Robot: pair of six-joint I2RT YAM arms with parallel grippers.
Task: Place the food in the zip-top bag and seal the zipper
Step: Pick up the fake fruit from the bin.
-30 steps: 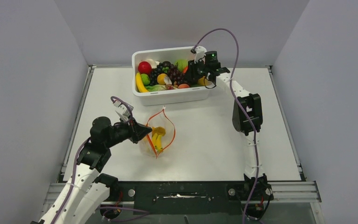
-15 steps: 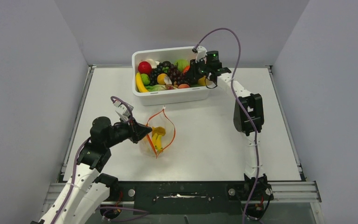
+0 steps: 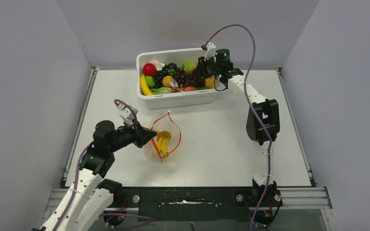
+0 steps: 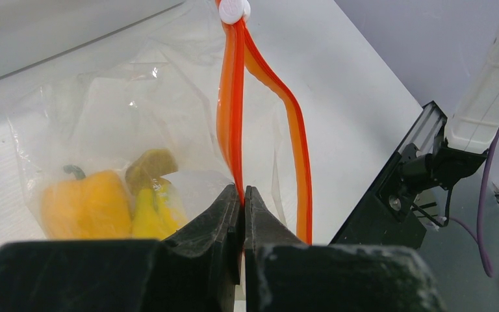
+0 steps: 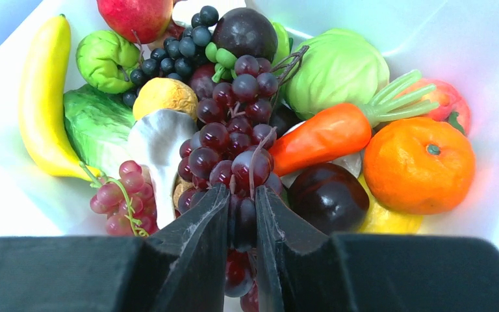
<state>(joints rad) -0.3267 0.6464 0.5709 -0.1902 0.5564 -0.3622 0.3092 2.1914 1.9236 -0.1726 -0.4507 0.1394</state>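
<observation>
The clear zip-top bag (image 3: pixel 163 139) lies mid-table with its orange-red zipper (image 4: pixel 234 97) standing open. A yellow-orange pepper (image 4: pixel 81 205) and a yellow banana bunch (image 4: pixel 149 208) lie inside. My left gripper (image 4: pixel 242 195) is shut on the near strip of the zipper at the bag's left edge (image 3: pixel 149 136). My right gripper (image 5: pixel 242 201) is shut on a bunch of dark purple grapes (image 5: pixel 234 140) over the white tub (image 3: pixel 147 100), which holds several more toy foods. The gripper also shows over the tub's right part in the top view (image 3: pixel 201 72).
In the tub lie a banana (image 5: pixel 39 104), a carrot (image 5: pixel 321 136), an orange (image 5: pixel 419 162), a dark plum (image 5: pixel 328 195), pink grapes (image 5: pixel 120 198), a green cabbage (image 5: pixel 338 65) and a red apple (image 3: pixel 149 69). Grey walls enclose the table.
The right arm has lifted slightly over the tub, with the grapes held. The left arm and the bag have not moved.
</observation>
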